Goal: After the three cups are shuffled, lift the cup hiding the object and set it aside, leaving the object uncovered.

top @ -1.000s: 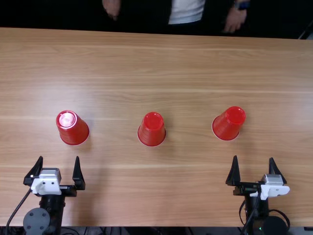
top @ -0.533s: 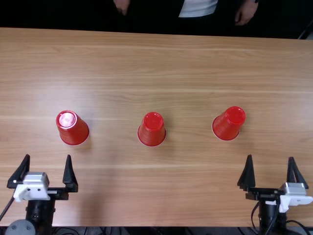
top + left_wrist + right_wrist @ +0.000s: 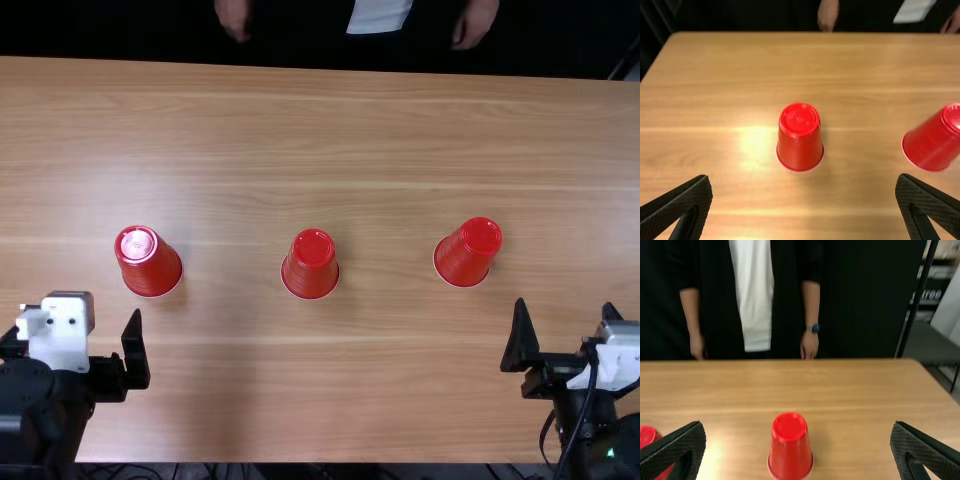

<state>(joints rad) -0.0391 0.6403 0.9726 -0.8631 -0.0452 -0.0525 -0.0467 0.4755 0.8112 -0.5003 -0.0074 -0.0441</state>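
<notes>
Three red cups stand upside down in a row across the table: the left cup (image 3: 148, 262), the middle cup (image 3: 311, 265) and the right cup (image 3: 468, 252). My left gripper (image 3: 78, 348) hovers over the near edge, open, just nearer than the left cup (image 3: 800, 137), with the middle cup (image 3: 935, 145) off to one side. My right gripper (image 3: 563, 340) is open at the near right corner, facing the right cup (image 3: 790, 447); its fingers (image 3: 677, 446) stand wide apart. Neither gripper touches a cup. Whatever a cup covers is hidden.
The wooden table (image 3: 320, 130) runs wide behind the cups to its far edge. About a hand's width of wood separates each cup from its neighbour. A grey chair (image 3: 935, 345) stands beyond the table's right end.
Both arms have risen and moved slightly outward, the left one leftward, the right one rightward. The three cups have not moved.
</notes>
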